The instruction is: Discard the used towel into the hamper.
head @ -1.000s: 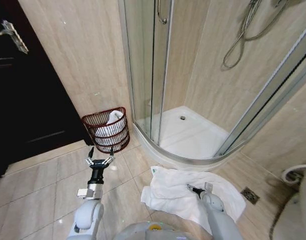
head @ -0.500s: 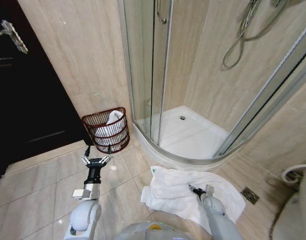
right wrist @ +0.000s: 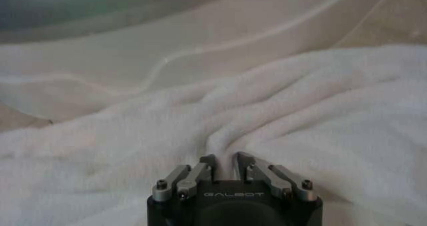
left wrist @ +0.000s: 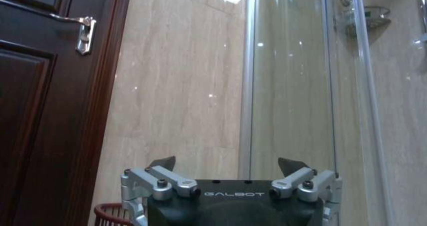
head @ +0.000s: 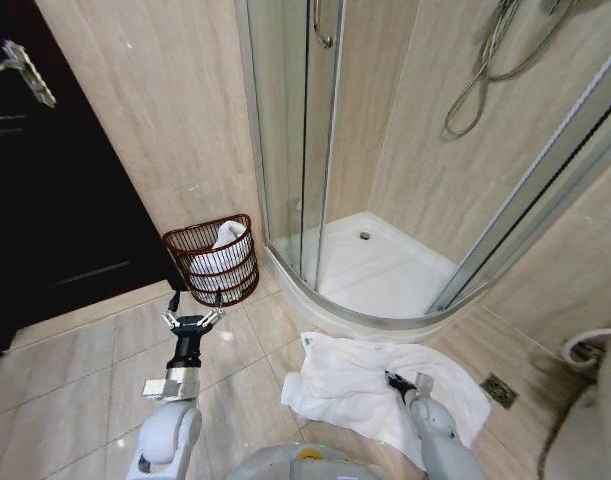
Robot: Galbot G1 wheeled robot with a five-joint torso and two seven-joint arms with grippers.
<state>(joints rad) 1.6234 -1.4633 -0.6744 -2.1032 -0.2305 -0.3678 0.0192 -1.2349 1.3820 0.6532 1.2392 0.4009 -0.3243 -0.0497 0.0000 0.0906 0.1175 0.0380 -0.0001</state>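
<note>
Beige tile ran across the bathroom floor (head: 75, 370) from the dark door (head: 45, 200) to the curved glass shower enclosure (head: 305, 150), and the used towel (head: 355, 385) lay crumpled on that floor just in front of the shower tray, well apart from the hamper (head: 213, 258) standing against the wall beside the glass. My right pincer (right wrist: 223, 161) was down on the towel with its tips drawn nearly together around a raised fold of the cloth. The towel looked soft, limp and light to me; I judged it would sag and trail when lifted, so a bunched ridge near the middle seemed a better hold than a flat edge. The hamper already held something white, so room inside might be tight. My left pincer (head: 192, 320) hung spread wide and empty over the tiles just short of the hamper. Compared with a second before, that left arm had risen slightly near the hamper, and my right pincer had closed most of the way at the same spot on the towel.
</note>
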